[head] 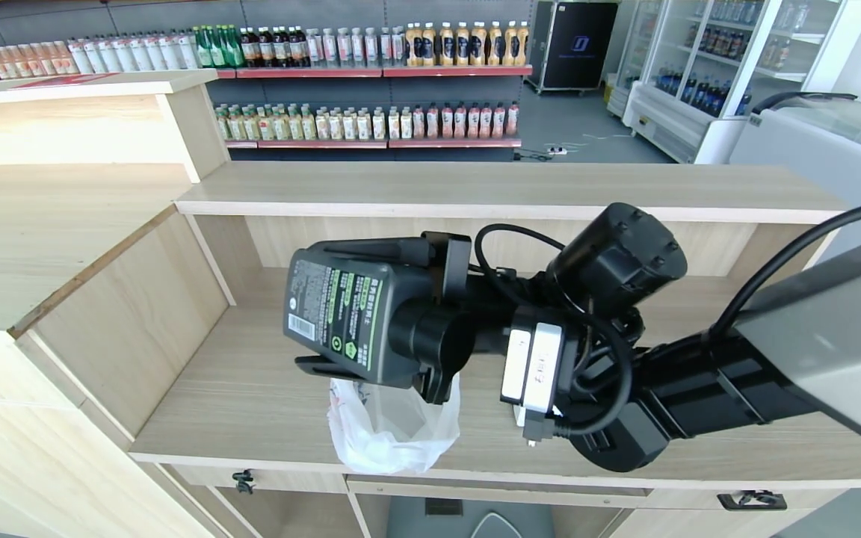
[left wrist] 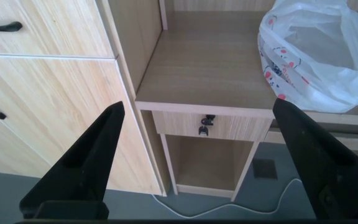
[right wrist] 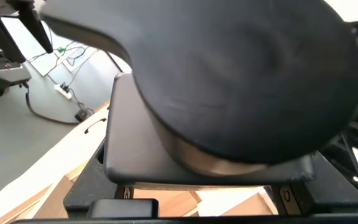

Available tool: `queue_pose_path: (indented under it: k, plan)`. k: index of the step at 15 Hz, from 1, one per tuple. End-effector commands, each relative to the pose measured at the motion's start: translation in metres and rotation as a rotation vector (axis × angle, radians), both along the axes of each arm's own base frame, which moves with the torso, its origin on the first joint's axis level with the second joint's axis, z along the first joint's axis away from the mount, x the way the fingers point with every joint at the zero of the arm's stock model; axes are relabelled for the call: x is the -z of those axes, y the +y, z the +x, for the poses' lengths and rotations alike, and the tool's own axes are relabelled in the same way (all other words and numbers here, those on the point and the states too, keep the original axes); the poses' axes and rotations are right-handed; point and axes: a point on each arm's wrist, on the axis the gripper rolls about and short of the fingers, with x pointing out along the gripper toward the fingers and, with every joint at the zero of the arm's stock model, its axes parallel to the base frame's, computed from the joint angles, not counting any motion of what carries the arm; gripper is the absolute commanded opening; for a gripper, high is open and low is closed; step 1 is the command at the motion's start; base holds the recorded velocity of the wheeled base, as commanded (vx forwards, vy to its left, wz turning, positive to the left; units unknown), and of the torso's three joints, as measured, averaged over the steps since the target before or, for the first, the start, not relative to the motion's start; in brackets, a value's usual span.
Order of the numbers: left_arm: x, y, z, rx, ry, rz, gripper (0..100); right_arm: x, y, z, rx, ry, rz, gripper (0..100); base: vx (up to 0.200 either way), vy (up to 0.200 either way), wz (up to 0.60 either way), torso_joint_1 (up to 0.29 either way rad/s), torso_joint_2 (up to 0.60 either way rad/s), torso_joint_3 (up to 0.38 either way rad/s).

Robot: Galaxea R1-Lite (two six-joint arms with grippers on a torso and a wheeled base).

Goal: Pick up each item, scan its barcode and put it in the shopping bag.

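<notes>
The dark pack with the green label (head: 326, 299) hangs in the air directly above the shopping bag (head: 393, 430), clamped between the fingers of the right gripper (head: 382, 314), one above and one below it. Its barcode (head: 301, 326) faces up toward the head camera. The bag stands on the bench (head: 251, 403) near the front edge.

The bagging step looks to be in hand; whether the scan is done cannot be told. The next move calls for lowering the pack into the bag's mouth, then opening the fingers.

The head view hides only the back of that mouth behind the pack. The left wrist view shows the bag (left wrist: 316, 53) gaping open, with the left gripper (left wrist: 197, 106) below and beside it, fingers spread wide and empty.
</notes>
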Motion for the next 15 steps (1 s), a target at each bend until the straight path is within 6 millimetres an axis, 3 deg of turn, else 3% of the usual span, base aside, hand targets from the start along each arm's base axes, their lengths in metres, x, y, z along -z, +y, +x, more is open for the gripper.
queue_pose_path:
  k: [1, 13, 15]
  plan:
    - [0.0, 0.0, 0.0, -0.001, -0.001, 0.001, 100, 0.001, 0.001, 0.001, -0.001, 0.001, -0.001, 0, 0.0, 0.0, 0.0, 0.0, 0.0, 0.0]
    - [0.0, 0.0, 0.0, -0.001, 0.0, 0.001, 100, 0.005, 0.015, -0.005, 0.037, 0.003, 0.034, 0, 0.0, 0.0, 0.0, 0.0, 0.0, 0.0]
    - [0.0, 0.0, 0.0, -0.001, -0.001, -0.001, 100, -0.006, 0.011, -0.01, 0.05, 0.017, 0.034, 0, 0.0, 0.0, 0.0, 0.0, 0.0, 0.0]
